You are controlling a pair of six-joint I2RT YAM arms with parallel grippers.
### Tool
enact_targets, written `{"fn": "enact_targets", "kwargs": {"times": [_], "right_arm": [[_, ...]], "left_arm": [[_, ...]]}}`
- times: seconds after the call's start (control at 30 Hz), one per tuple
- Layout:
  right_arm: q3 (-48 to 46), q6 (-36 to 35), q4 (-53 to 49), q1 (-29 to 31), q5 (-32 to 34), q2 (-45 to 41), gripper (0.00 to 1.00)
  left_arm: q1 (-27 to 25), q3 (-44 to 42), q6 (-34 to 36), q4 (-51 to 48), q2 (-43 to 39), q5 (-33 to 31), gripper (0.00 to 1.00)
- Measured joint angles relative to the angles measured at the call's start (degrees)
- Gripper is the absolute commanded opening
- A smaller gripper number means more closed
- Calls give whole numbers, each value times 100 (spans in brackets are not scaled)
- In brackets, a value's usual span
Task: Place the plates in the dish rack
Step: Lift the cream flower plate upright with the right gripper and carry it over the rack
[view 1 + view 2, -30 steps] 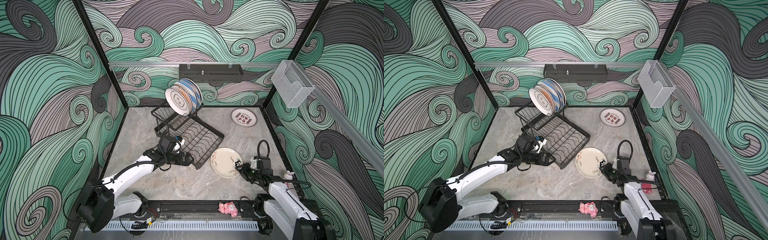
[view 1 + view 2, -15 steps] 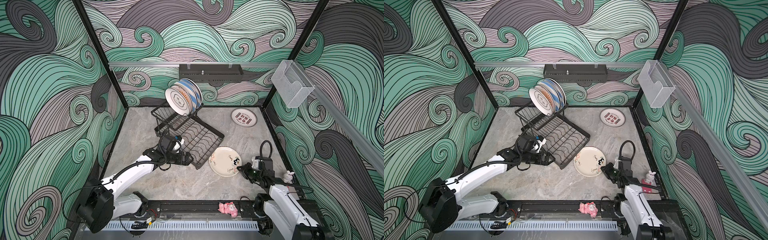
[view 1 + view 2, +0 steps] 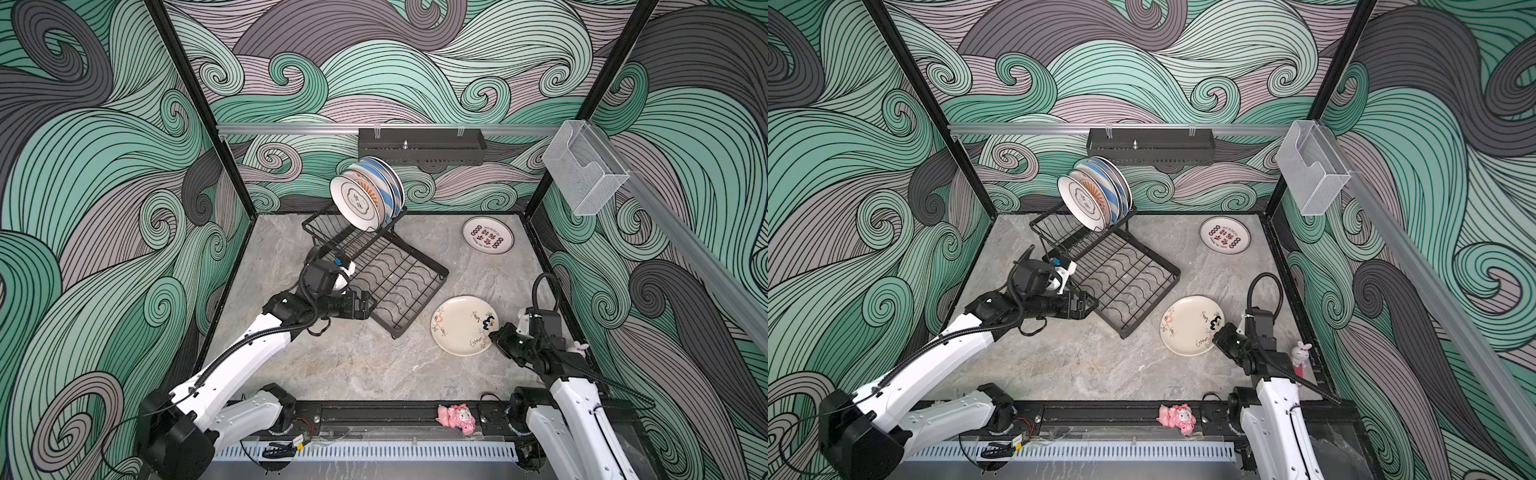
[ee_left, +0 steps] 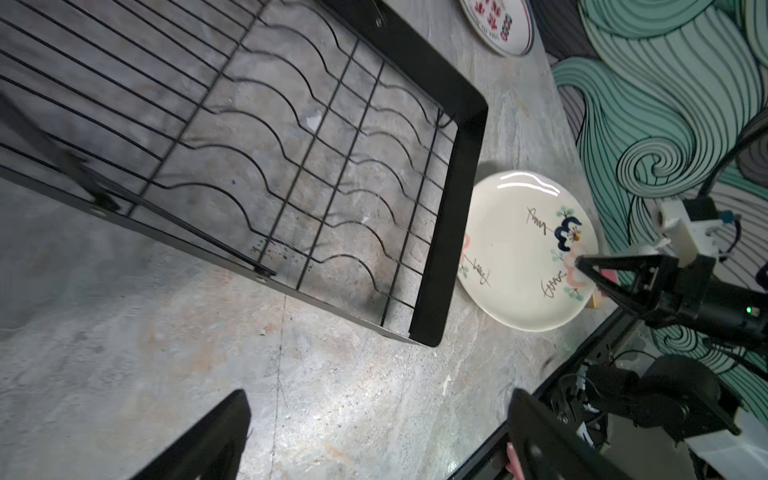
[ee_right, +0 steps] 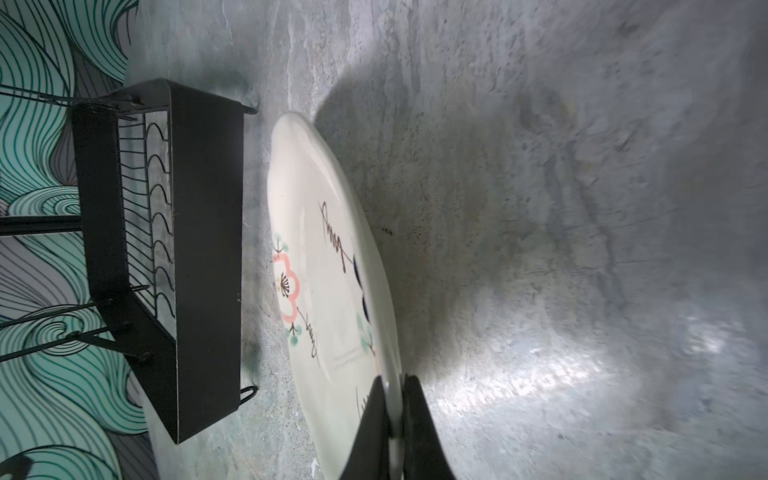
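Table [image 3: 332,365]: grey stone top; I see everything sitting on it.
Dish rack [image 4: 451,216]: left of centre, turned at an angle.
Racked plates [image 3: 365,199]: standing on edge in the raised basket.
Cream doodle plate [image 3: 459,326]: near right of the table, just beside the rack's corner.
Red-lettered plate [image 3: 488,235]: flat, far right, untouched.
Left gripper [image 4: 378,395]: jaws spread wide, empty, by the rack's near edge.
Right gripper [image 5: 392,399]: jaws pinched tight on the cream doodle plate's rim.
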Motion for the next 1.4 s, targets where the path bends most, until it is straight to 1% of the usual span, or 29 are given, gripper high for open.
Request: {"fn": "enact_targets", "kwargs": {"times": [0.13,0.23,0.33,0.5,0.57,0.7,0.8,1.0,1.2,1.4], "right_arm": [[680,-308,-437,0,243,101,0],[1187,-487,-527,0,358,245,0],[1714,-702,-494,0,444,474,0],[2437,-1001,-341,142,538,920,0],[2743,-1113,-208,424,664,1143,0],[3783,-1523,-37,1587,1237,1862,0],[4483,-1899,302,2463,1670,2365,0],[5493,-2739,1047,3768,2588,3252,0],[5912,-3676,1939,4710,3436,3934,0],[5921,-4417,2793,5254,4050,4354,0]], "left_arm": [[916,332,350,-389,-195,35,98],[1473,535,612,-605,-203,63,99],[1853,664,839,-717,-175,160,98],[2214,678,918,-691,-66,341,99],[2315,608,918,-573,-68,402,99],[2518,520,911,-439,-66,518,98],[2597,520,901,-286,-68,595,99],[2625,450,839,48,-68,767,99],[2625,129,741,286,-24,1108,98],[2629,111,726,382,35,1261,99]]}}
